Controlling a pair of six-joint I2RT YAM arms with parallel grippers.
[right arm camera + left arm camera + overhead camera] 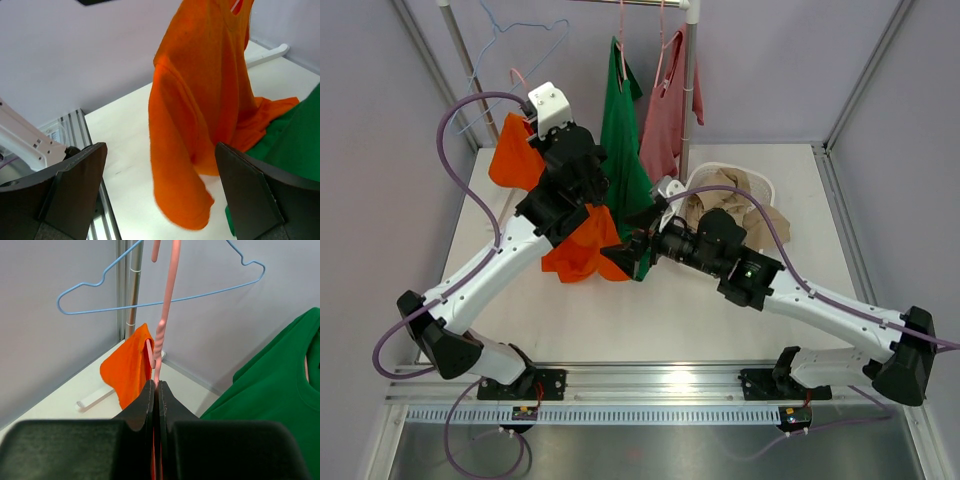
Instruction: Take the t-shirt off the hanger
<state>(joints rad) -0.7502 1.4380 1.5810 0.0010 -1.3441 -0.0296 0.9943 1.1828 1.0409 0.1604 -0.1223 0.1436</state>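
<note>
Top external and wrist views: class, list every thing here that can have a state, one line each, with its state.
left gripper: shut on the pink hanger
pink hanger: clamped, carrying the orange t-shirt
orange t-shirt: on the hanger, hem hanging above the table
right gripper: open, holding nothing
blue hanger: bare
green t-shirt: hanging
basket: holding beige cloth

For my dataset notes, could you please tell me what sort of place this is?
Probably a lab robot cell staged as a laundry corner: a white table walled by grey panels, a clothes rail hung with a green t-shirt, an orange t-shirt on a pink hanger, and a laundry basket.
</note>
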